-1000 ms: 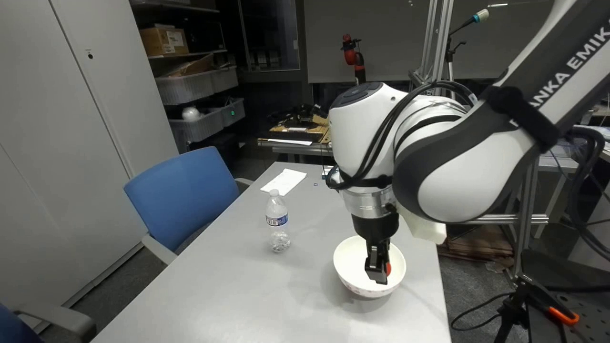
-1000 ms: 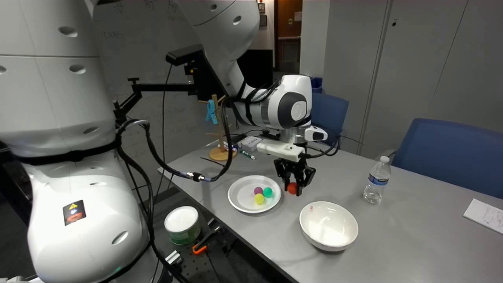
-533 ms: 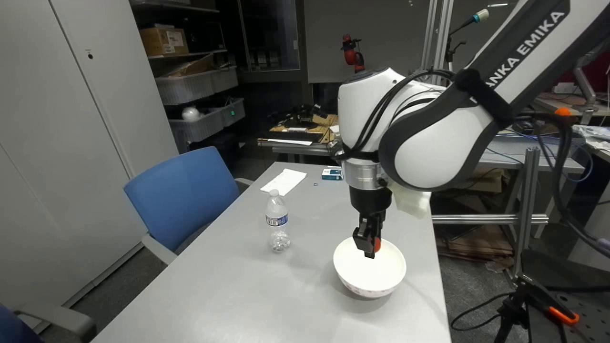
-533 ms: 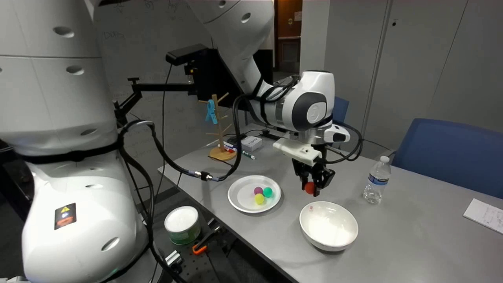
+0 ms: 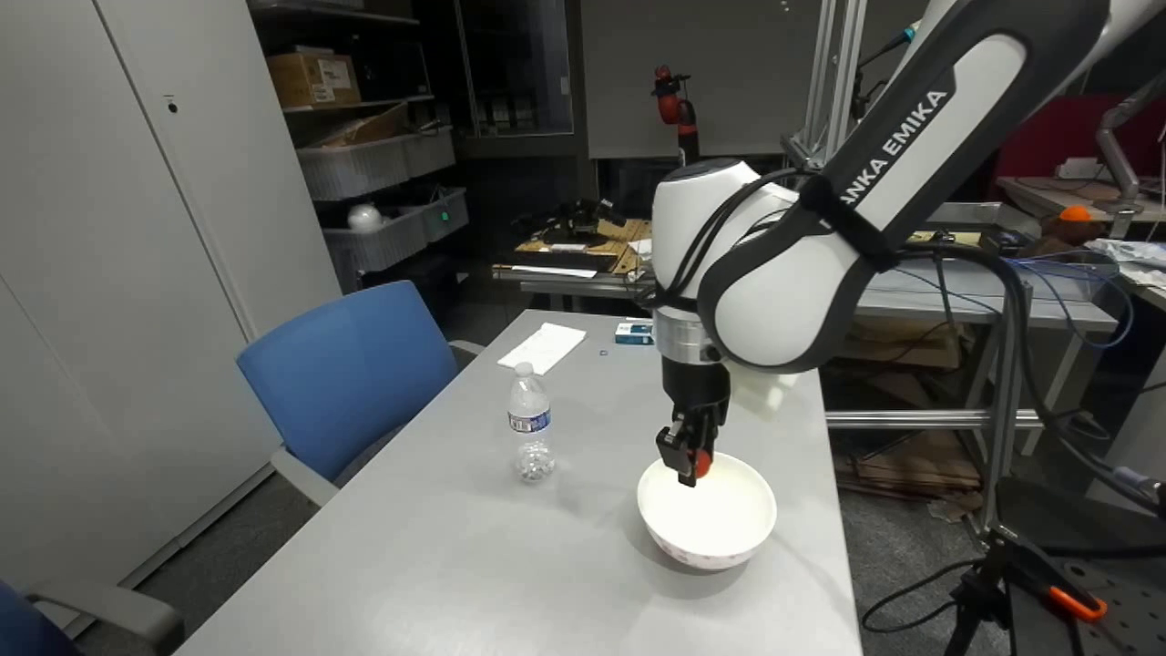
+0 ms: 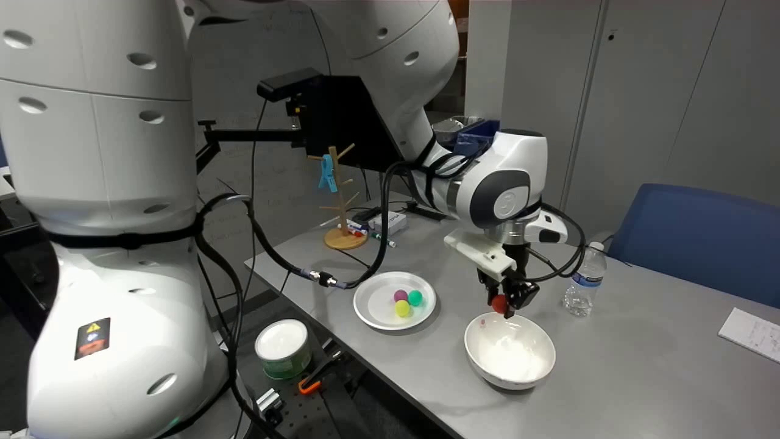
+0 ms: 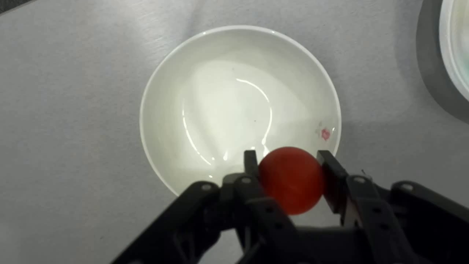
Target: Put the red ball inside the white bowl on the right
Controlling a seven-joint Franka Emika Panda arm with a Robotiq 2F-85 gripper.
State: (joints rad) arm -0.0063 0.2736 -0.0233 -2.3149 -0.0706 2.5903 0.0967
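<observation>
Near the robot-side edge of the table (image 6: 627,378), the red ball (image 7: 292,180) is pinched by the gripper (image 6: 501,306) above the white bowl (image 7: 227,110); if released off-centre, it may be deflected outside by the rim (image 7: 238,27).

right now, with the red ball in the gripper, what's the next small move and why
Probably nudge the gripper toward the middle of the white bowl before releasing: in the wrist view, the held red ball overlaps the bowl's rim, not its centre.

Gray cabinets (image 5: 109,301) edge a dim, seemingly carpeted floor (image 5: 219,558).
</observation>
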